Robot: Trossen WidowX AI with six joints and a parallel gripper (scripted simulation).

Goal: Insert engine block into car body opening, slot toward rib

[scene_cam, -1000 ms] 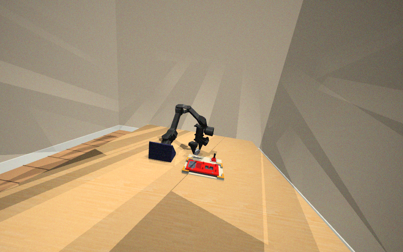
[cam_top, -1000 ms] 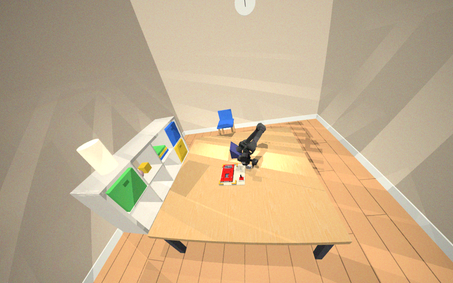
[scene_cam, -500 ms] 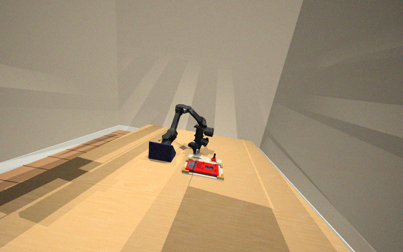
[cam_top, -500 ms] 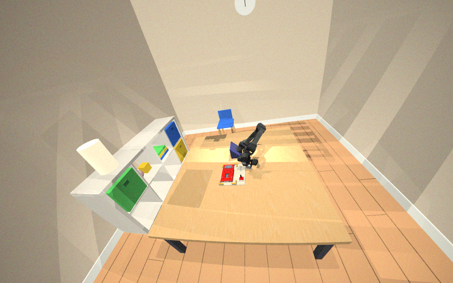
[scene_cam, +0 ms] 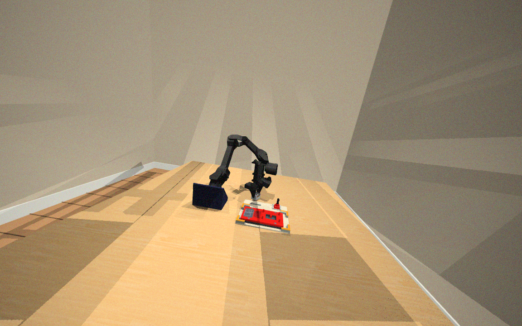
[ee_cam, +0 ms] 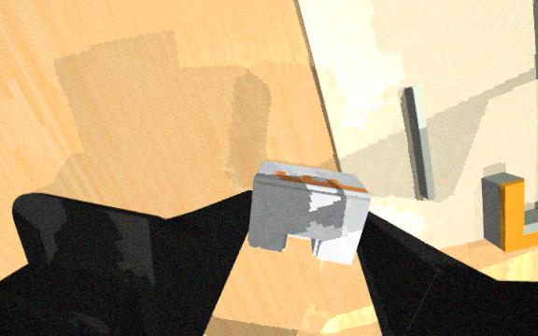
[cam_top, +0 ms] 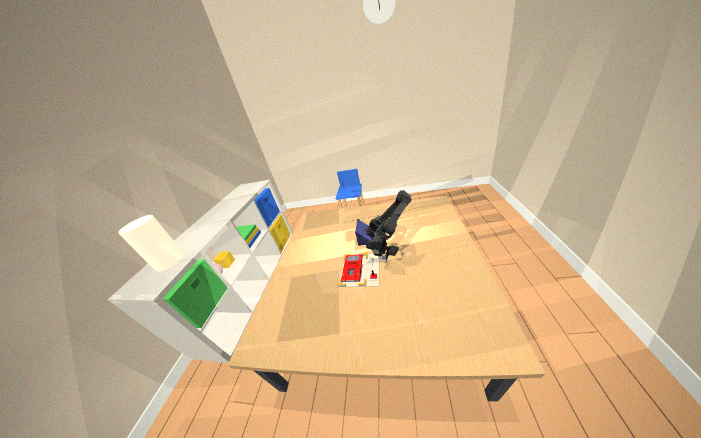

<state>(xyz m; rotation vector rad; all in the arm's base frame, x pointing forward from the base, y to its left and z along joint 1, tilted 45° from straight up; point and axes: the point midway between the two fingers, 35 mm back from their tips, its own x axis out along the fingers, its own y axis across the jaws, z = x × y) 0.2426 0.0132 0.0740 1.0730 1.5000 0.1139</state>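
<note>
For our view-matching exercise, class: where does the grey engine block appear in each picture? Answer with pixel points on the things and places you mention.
Top: the engine block [cam_top: 382,258] [scene_cam: 256,196] [ee_cam: 308,210] is right of centre, below the gripper [cam_top: 383,257] [scene_cam: 256,196] [ee_cam: 304,207].
Exterior: just below centre.
Wrist: slightly right of centre, between the fingers.
Shared landmark: the white board [cam_top: 373,266] [scene_cam: 250,202] [ee_cam: 451,56] beside it.

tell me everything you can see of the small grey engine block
The small light-grey, blocky engine block looks like smooth plastic or metal, with orange marks along one top edge and a square notch cut into the side opposite them. The black parallel-jaw gripper is shut on it, a finger against each side. It is beside the white board, outside the red car body; whether it touches the table is unclear.
</note>
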